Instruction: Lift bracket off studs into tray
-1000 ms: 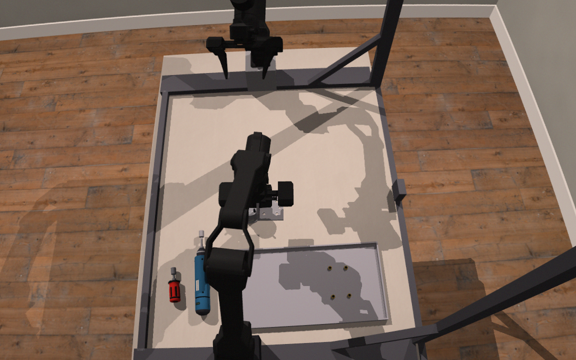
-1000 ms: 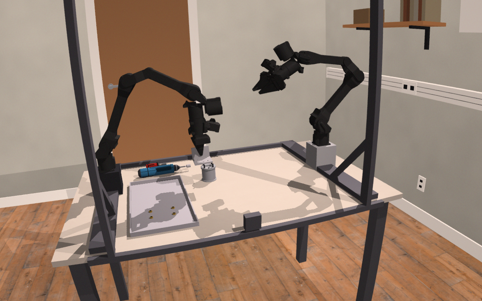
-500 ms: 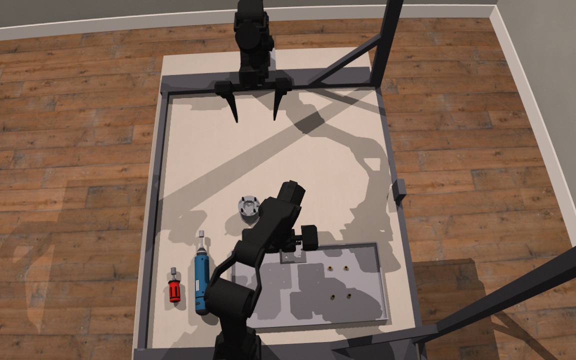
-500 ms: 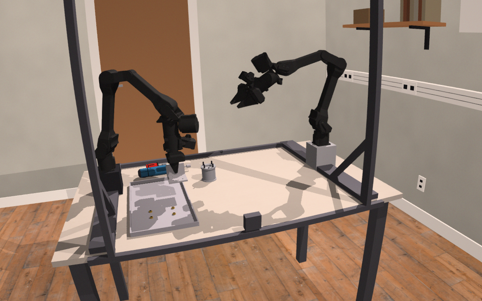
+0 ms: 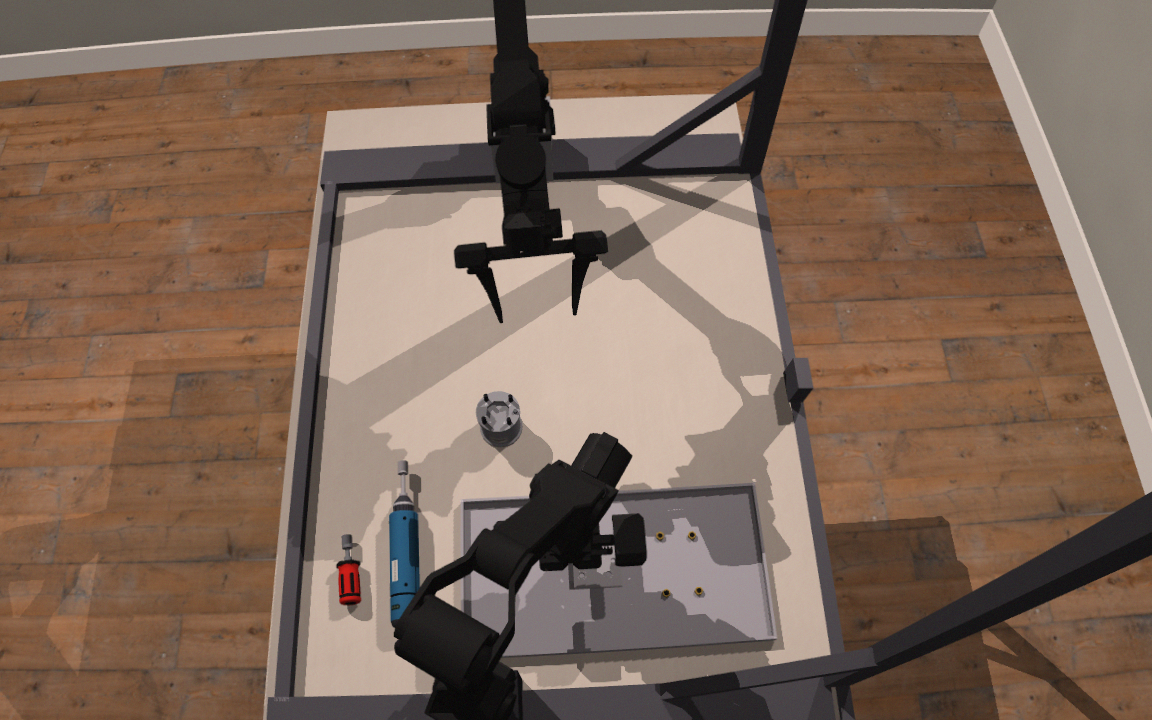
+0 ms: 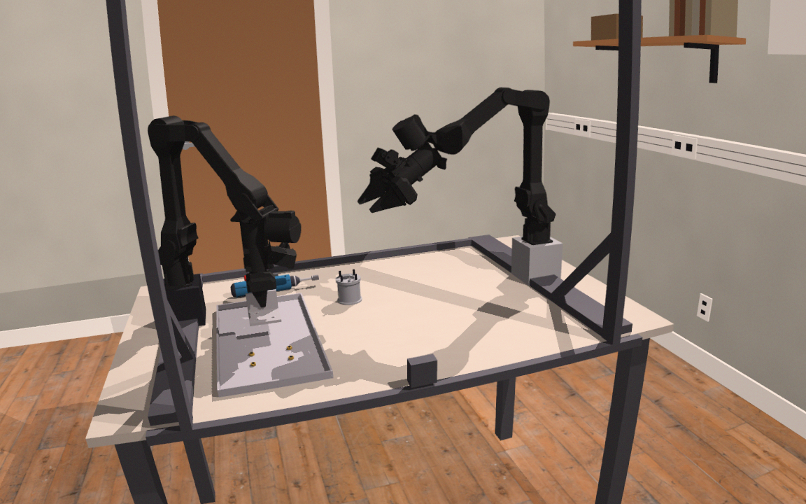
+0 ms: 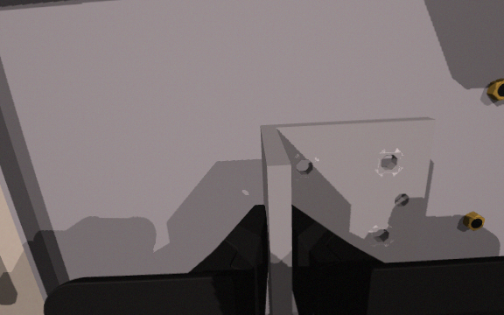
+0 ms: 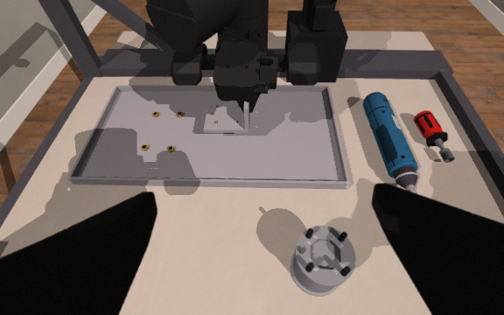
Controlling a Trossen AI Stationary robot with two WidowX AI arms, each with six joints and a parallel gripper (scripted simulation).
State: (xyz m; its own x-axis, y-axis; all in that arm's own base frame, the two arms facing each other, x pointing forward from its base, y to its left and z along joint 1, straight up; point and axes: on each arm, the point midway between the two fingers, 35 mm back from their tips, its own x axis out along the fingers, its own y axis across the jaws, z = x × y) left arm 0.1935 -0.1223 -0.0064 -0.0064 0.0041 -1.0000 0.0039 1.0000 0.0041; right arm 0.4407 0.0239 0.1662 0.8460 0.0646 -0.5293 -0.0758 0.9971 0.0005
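The grey L-shaped bracket (image 7: 357,175) is in the grey tray (image 5: 627,567), low at its floor near the middle. I cannot tell whether it rests on the floor. My left gripper (image 7: 272,214) is shut on the bracket's upright flange. The bracket also shows in the right wrist view (image 8: 223,122) and in the exterior view (image 6: 262,308). The joint module (image 5: 498,418) (image 8: 323,260), a grey cylinder with bare studs on top, stands upright on the table beyond the tray. My right gripper (image 5: 535,313) (image 6: 380,201) is open and empty, high above the table.
A blue electric screwdriver (image 5: 403,555) and a small red screwdriver (image 5: 347,573) lie beside the tray. Several brass nuts (image 5: 677,564) lie in the tray next to the bracket. A dark block (image 5: 799,376) sits on the table rim. Frame posts stand at the corners.
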